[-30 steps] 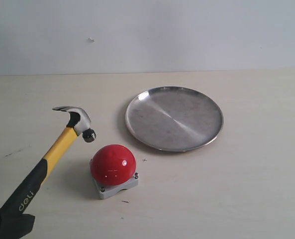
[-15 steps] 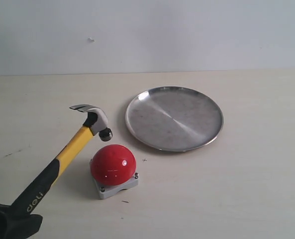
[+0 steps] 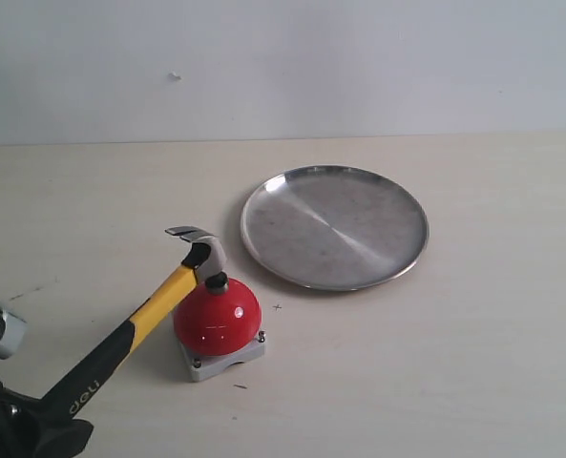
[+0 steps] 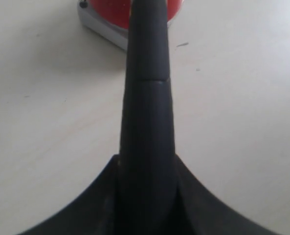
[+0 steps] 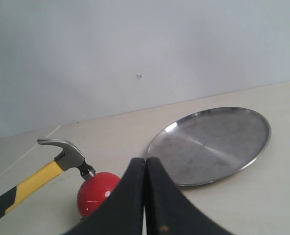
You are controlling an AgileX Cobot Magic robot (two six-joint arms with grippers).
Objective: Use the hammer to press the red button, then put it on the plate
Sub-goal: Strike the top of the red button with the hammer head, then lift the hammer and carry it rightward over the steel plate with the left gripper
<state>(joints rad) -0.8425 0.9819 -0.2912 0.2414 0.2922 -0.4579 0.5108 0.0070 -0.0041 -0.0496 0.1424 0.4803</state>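
Now the left tool (image 3: pixel 44 425), in the lower left corner of the exterior view, is clamped partway closed on the black end of the hammer (image 3: pixel 137 326). The handle slants up to the right. The dark head's round striking face sits on top of the red button (image 3: pixel 220 320), touching the dome, with the claw pointing left. The button stands on the worktop (image 3: pixel 454 363), left of centre and low in the frame. The plate (image 3: pixel 335 229) lies at centre, up and right of the button, near it but apart. The right tool (image 5: pixel 145 169), seen only in its wrist view, has its fingers pressed together, holding nothing.
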